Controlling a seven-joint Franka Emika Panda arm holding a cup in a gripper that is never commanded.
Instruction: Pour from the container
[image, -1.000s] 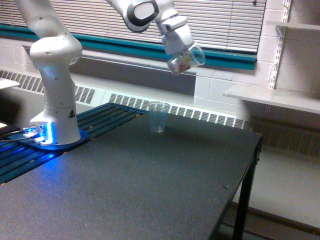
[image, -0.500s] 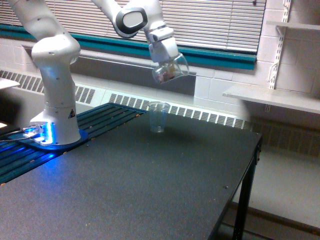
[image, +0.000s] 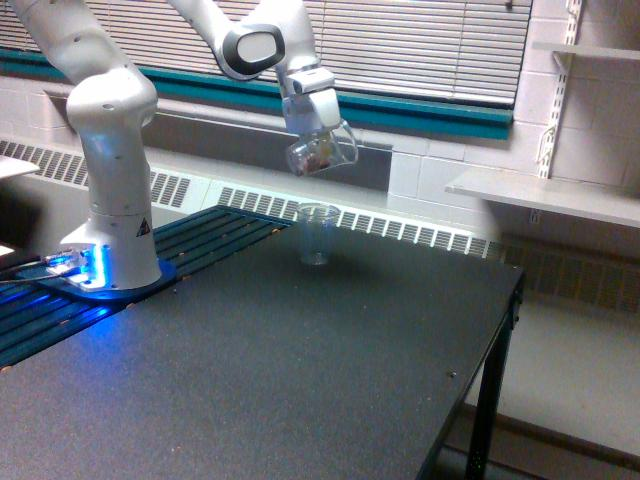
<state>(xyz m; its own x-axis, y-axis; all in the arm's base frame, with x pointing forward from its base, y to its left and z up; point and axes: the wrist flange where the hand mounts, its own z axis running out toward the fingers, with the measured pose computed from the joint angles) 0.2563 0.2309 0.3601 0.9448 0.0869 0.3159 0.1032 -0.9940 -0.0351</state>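
My gripper (image: 318, 140) is shut on the container (image: 320, 152), a small squat clear cup with some small pieces inside it. The cup hangs tilted in the air, a short way above the taller tapered clear cup (image: 317, 234). That taller cup stands upright on the dark table (image: 300, 370), near its far edge, almost directly below the container.
The white arm base (image: 112, 215) stands at the exterior view's left on a blue-lit mount. A wall with blinds and a radiator grille (image: 400, 228) runs behind the table. White shelves (image: 545, 195) hang at the right. The table's right edge (image: 500, 330) drops to the floor.
The gripper with the container has moved toward the exterior view's left and lower, from the upper right to a spot just above the tall cup.
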